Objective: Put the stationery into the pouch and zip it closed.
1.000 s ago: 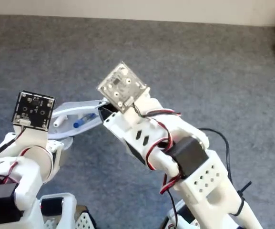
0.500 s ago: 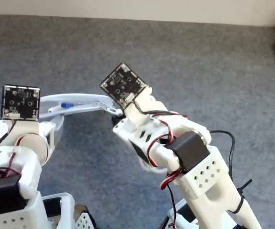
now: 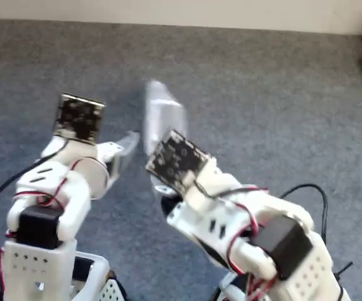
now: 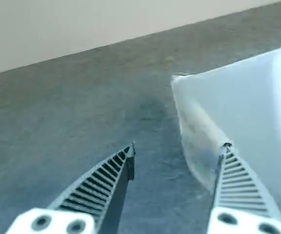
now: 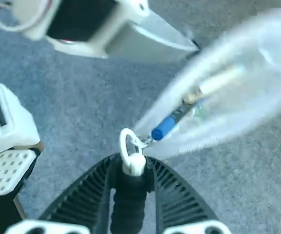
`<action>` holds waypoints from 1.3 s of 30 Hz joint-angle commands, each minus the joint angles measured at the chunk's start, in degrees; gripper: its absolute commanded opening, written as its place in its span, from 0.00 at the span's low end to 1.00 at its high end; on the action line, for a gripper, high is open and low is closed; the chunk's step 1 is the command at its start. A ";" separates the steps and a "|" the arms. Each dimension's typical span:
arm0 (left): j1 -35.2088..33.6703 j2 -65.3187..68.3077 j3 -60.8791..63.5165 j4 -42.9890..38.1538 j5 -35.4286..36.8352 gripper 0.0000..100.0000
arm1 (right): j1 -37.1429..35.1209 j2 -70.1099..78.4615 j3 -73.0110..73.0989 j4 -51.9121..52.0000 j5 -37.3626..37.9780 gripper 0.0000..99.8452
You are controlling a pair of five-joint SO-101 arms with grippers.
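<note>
The translucent pouch (image 5: 233, 97) hangs off the carpet by its zipper pull ring (image 5: 127, 146), and my right gripper (image 5: 130, 165) is shut on that ring. Inside the pouch lie a blue-capped pen (image 5: 167, 126) and a pale stick-like item (image 5: 220, 80). In the high view the pouch (image 3: 162, 119) is a blur beyond the right arm's camera board (image 3: 177, 162). My left gripper (image 4: 177, 153) is open with nothing between its fingers; the pouch (image 4: 237, 107) lies just past one fingertip (image 4: 226, 148). From the right wrist view the left arm's gripper (image 5: 130, 41) sits close to the pouch.
Grey carpet (image 3: 281, 94) covers the whole work area, with a pale wall strip (image 3: 168, 9) along the far edge. Both arm bases (image 3: 49, 276) crowd the near edge.
The left arm swung toward the middle and its gripper is still open. The right arm drew back toward the near edge, and the pouch swung up and away, blurred.
</note>
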 commanded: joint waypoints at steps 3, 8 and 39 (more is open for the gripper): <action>9.89 -0.13 -0.84 -1.41 0.70 0.26 | -1.10 -7.16 5.49 -0.66 -0.09 0.00; 8.92 -0.75 -2.07 1.67 0.26 0.26 | 1.89 -12.09 6.73 -1.63 -0.09 0.00; 31.52 -0.75 -4.00 13.01 -9.93 0.32 | 13.05 -34.77 17.63 -4.97 2.20 0.00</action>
